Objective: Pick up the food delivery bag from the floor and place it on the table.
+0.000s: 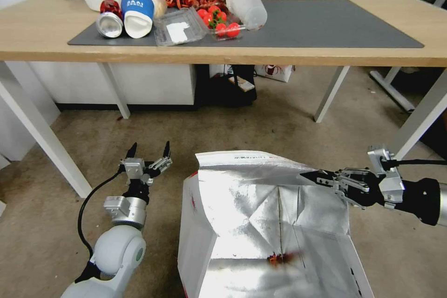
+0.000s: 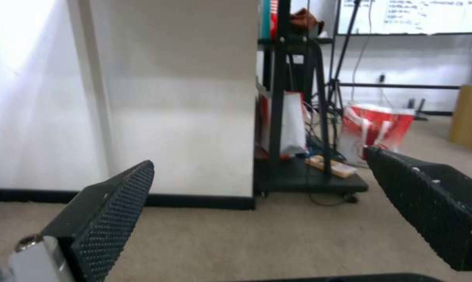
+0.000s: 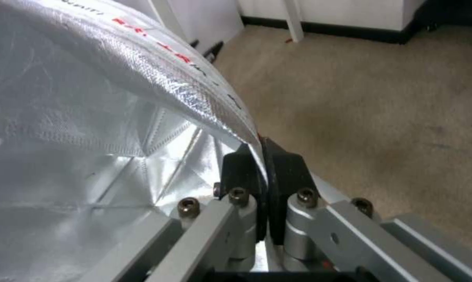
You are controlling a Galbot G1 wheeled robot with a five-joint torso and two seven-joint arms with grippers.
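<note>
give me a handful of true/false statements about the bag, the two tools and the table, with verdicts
1. The right tool is shut on the rim of the food delivery bag. True.
2. The left tool also holds the bag. False: it is open, apart from the bag on the bag's left, over the floor.
3. The bag already sits on the table. False: it is in front of the table, below the tabletop, with carpet around it.
4. The bag's mouth is open, showing silver foil lining. True.
5. The grey mat is covered with items from end to end. False: cups, bowls and food crowd its left part; its right part is bare.
</note>
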